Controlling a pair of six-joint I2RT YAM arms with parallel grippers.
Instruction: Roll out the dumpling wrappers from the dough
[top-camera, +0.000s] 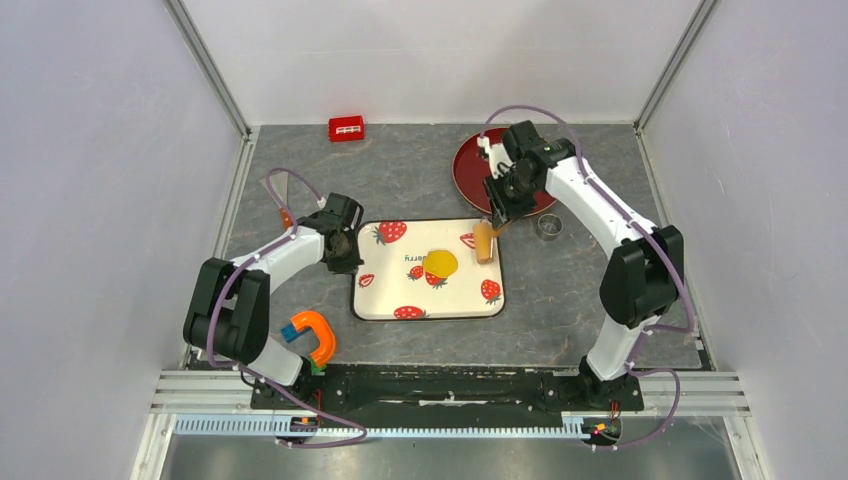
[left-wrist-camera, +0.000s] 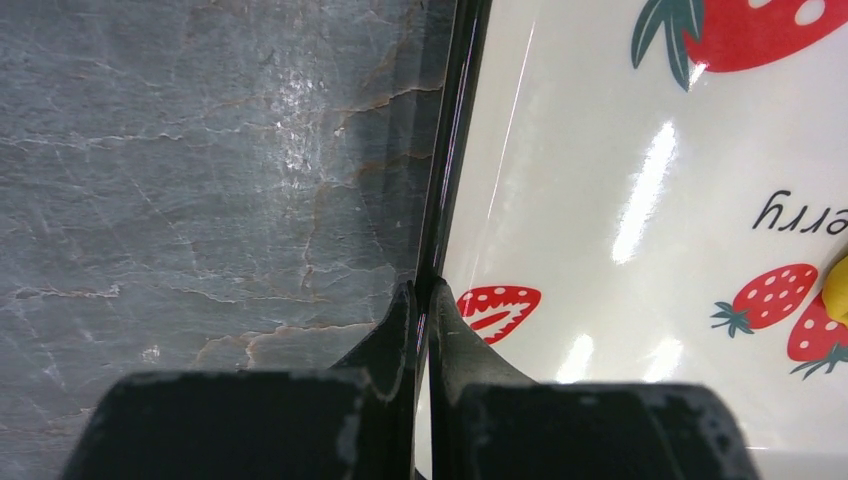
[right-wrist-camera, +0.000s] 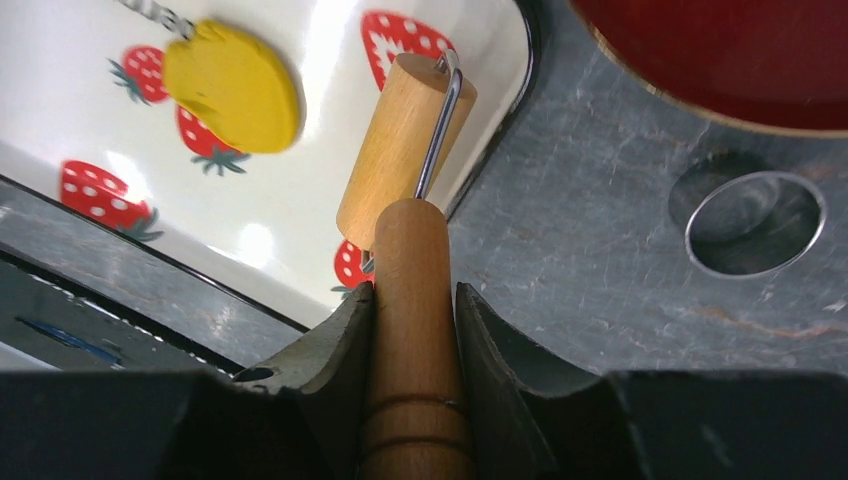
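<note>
The dough (top-camera: 441, 263) is a flattened, roughly round bright-yellow patch near the middle of the strawberry-print tray (top-camera: 400, 290). It also shows in the right wrist view as dough (right-wrist-camera: 235, 88), and at the right edge of the left wrist view as dough (left-wrist-camera: 838, 290). My right gripper (right-wrist-camera: 412, 300) is shut on the handle of the wooden roller (right-wrist-camera: 400, 140). The roller's barrel lies over the tray's right side, just right of the dough and apart from it. My left gripper (left-wrist-camera: 422, 295) is shut on the tray's black left rim (left-wrist-camera: 448, 150). No dumpling wrappers are in view.
A red plate (top-camera: 480, 165) sits behind the tray at the right. A metal ring cutter (top-camera: 548, 225) stands on the table right of the roller. A small red block (top-camera: 346, 128) is at the back. An orange and blue tool (top-camera: 312, 335) lies near the left arm's base.
</note>
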